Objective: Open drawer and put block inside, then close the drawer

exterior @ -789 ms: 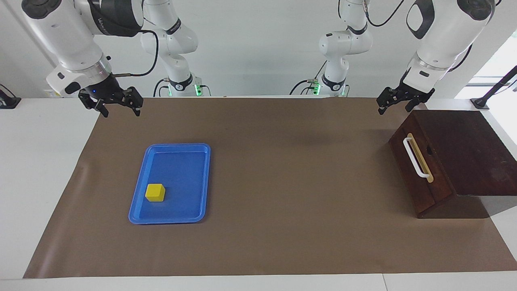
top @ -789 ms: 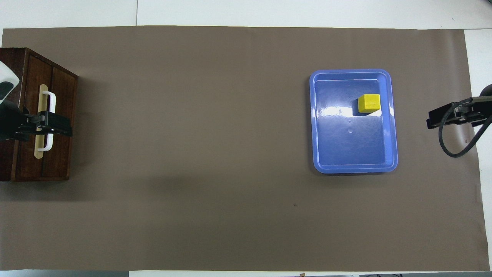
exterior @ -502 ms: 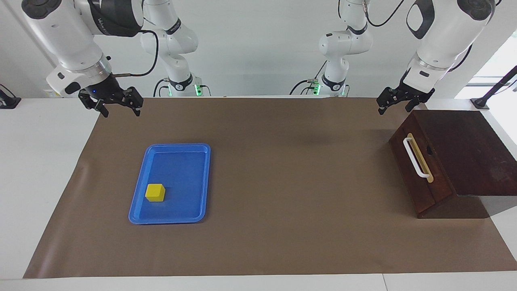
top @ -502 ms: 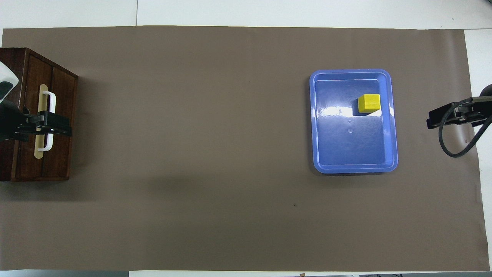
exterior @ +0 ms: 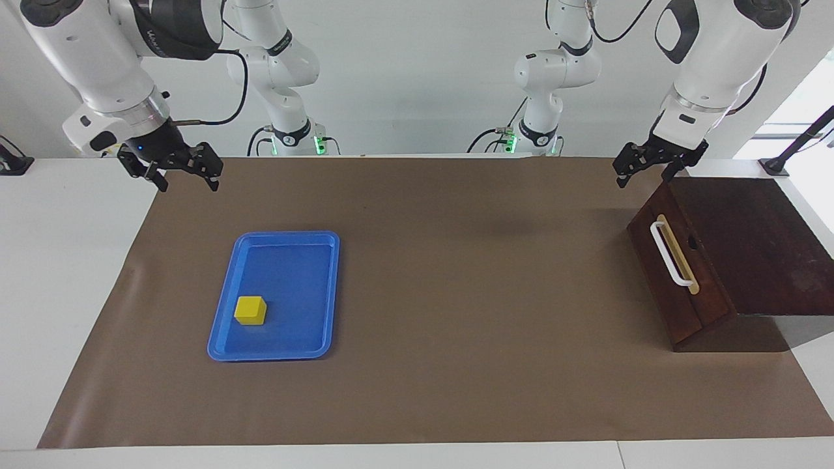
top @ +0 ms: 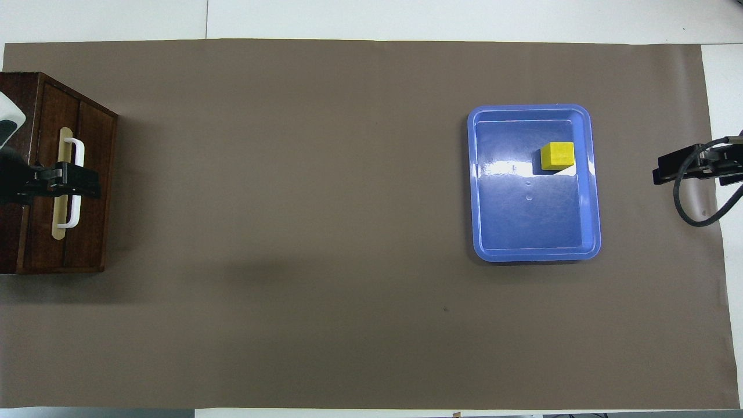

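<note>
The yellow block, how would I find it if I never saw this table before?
Look at the brown mat covering the table, then find the flat blue tray toward the right arm's end. The block sits inside that tray, close to one long rim and apart from both grippers. It is the only small bright yellow cube there; everything around it is blue or brown.
</note>
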Available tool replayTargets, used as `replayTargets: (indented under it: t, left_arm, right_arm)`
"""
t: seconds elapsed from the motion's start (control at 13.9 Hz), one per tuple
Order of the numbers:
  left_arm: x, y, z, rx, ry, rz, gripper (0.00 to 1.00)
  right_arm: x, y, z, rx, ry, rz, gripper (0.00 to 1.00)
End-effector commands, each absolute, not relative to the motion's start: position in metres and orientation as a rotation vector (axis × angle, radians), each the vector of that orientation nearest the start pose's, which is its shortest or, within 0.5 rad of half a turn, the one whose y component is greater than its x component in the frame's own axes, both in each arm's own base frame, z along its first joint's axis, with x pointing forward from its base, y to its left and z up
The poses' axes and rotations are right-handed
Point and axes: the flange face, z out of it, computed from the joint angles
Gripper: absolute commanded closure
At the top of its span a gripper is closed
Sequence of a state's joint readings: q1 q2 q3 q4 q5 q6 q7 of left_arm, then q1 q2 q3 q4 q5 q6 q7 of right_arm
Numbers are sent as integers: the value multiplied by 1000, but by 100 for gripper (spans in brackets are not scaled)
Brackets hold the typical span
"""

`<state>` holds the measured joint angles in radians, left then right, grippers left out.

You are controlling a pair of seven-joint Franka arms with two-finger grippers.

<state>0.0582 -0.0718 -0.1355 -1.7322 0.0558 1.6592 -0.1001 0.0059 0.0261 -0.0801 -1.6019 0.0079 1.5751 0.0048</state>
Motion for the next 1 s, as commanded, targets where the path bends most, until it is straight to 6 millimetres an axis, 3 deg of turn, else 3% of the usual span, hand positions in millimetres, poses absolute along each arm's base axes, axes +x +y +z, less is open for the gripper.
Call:
replayTargets:
  t: [0.0, 0.14, 0.36, 0.57, 0.65, 0.79, 0.93]
  left_arm:
    - [541, -47, 563, -2973, 63, -59, 0]
    - [547, -55, 533, -2870, 165, -110, 0]
    - [569, -58, 485, -2766, 274, -96, 0]
    - [581, -56, 437, -2649, 389, -89, 0]
    - [581, -51, 429, -2647, 395, -111, 0]
    - [587, -38, 416, -2658, 390, -134, 0]
    - [592, -36, 406, -2667, 399, -148, 0]
  right_arm:
    - [577, -48, 569, -3077, 327, 124, 0]
    - [600, -63, 557, -3025, 583, 137, 0]
    - [624, -59, 529, -2860, 1062, 171, 0]
    - [643, -48, 510, -2435, 1582, 235, 1]
    - [647, -53, 509, -2277, 1674, 256, 3]
    - [649, -59, 496, -2172, 1736, 314, 6]
    - [652, -85, 473, -2028, 1789, 398, 6]
